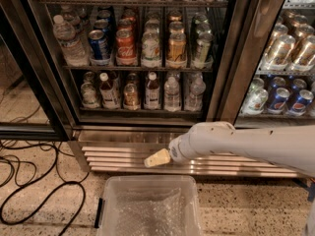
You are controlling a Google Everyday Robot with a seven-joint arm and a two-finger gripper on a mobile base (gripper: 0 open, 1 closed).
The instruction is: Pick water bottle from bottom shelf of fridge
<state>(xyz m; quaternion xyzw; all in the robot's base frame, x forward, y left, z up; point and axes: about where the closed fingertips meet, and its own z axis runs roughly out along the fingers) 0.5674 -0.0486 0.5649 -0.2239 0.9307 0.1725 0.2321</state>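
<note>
The fridge point(235, 58) stands open, its glass door swung out to the left. On the bottom shelf point(142, 111) stand small clear water bottles point(172, 93), one more to its right point(196, 91) and a gold can at the left point(88, 93), between brown-liquid bottles point(151, 90) with white caps. My gripper point(157, 159) is on the end of the white arm point(236, 141). It points left in front of the louvered steel base point(113, 156), below the shelf and apart from the bottles. It holds nothing that I can see.
A clear plastic bin point(147, 205) sits on the floor right under the gripper. Black cables point(34, 191) lie on the floor at the left. The open door point(24, 97) stands at the left. Soda cans point(125, 45) and a larger clear bottle point(69, 41) fill the rack above.
</note>
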